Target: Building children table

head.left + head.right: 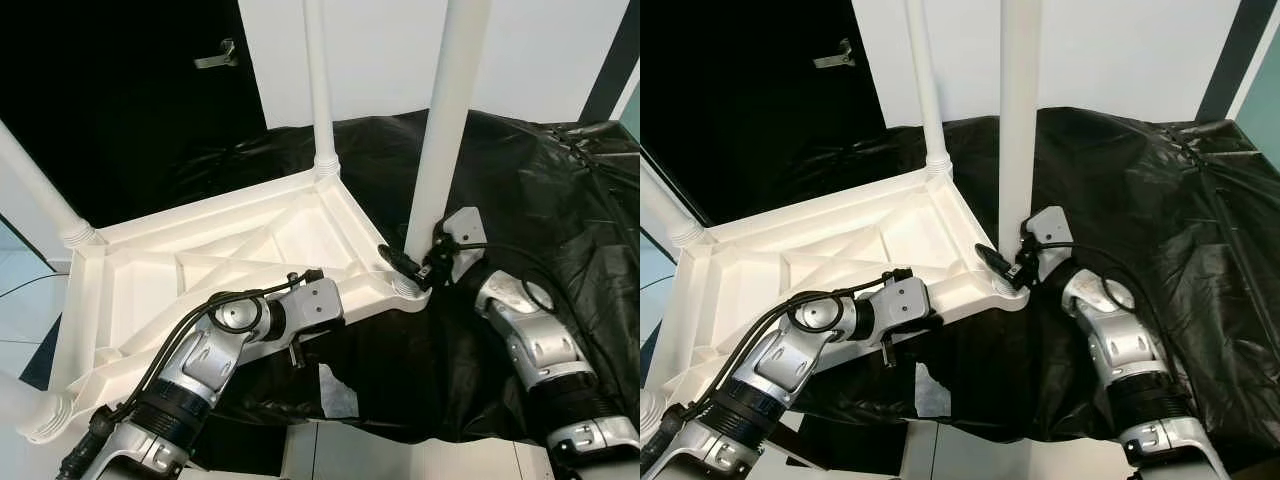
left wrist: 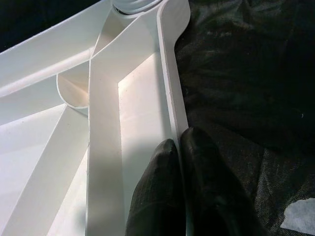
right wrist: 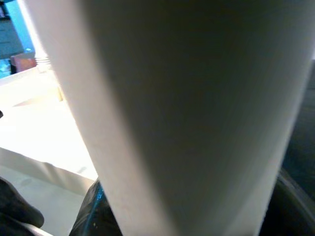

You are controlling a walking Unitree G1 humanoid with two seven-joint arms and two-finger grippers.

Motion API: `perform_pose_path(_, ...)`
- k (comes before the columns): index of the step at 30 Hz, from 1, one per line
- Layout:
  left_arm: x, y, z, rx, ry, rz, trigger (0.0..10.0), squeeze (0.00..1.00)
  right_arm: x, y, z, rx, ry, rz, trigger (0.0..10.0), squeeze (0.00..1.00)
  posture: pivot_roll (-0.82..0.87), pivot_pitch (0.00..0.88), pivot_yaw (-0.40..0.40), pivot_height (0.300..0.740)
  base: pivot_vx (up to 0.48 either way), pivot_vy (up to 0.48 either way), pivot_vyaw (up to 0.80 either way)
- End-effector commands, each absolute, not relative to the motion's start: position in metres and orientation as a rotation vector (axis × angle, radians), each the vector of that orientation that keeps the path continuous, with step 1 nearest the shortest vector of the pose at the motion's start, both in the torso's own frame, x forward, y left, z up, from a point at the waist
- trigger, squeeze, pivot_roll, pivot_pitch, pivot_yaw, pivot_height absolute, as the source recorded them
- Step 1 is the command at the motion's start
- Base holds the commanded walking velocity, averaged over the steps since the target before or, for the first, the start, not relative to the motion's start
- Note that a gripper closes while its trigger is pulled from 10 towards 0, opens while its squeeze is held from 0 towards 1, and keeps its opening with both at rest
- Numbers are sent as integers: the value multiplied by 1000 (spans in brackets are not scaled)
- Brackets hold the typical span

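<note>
Tabletop (image 1: 200, 262), white plastic and turned underside up with its ribs showing, is lying on a black sheet (image 1: 560, 200) that is covering the surface before the robot, with the top's left part reaching past the sheet's edge. White legs are standing up from its corners: a far leg (image 1: 319, 80), a left leg (image 1: 35, 190) leaning outward, and a near right leg (image 1: 448, 110) rising from the corner socket nearest the right arm.

The head views are showing both silver arms bent inward over the work. The left arm is coming in from the near left, its wrist lying across the top's near edge. The right arm is reaching up from the near right, its wrist pressed against the base of the near right leg, cables looping beside it.

The left wrist view is giving what the head views hide: the left gripper (image 2: 180, 147) is pinching the top's thin rim, one black finger inside the rim and one outside, nearly together on it. The right wrist view is showing the near right leg very close, with the right gripper (image 3: 187, 206) set around it, dark finger (image 3: 91, 214) at one side and another dark edge at the other, holding the leg.

A dark doorway with a handle (image 1: 218, 55) is standing far left.
</note>
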State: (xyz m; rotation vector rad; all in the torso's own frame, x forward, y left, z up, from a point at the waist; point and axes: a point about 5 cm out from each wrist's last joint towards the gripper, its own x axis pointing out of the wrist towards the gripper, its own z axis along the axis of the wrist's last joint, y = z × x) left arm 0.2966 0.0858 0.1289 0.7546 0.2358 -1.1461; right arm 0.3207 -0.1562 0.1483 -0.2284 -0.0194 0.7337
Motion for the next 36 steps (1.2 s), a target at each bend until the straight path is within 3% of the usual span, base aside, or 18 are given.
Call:
perform_pose_path(1,316,112,142,814,215,-906,10000,0,310,-164,108,-178,182,736,10000,0,16,0,106,740,0,0,0)
perform_pose_path(14,314,109,141,801,212,-913,10000,0,324,-157,122,-36,182,682,10000,0,5,0,116,740,0,0,0)
perform_pose_path(21,315,109,142,802,209,-910,10000,0,326,-182,112,97,234,593,10000,0,8,0,103,740,0,0,0)
perform_pose_path(30,315,109,141,796,208,-907,10000,0,324,-185,105,37,262,536,10000,0,2,0,105,740,0,0,0)
perform_pose_path(32,315,108,142,797,207,-909,10000,0,322,-179,105,-107,248,583,10000,0,1,0,104,740,0,0,0)
perform_pose_path(36,316,108,142,800,207,-910,10000,0,318,-170,104,-216,231,657,10000,0,1,0,104,740,0,0,0)
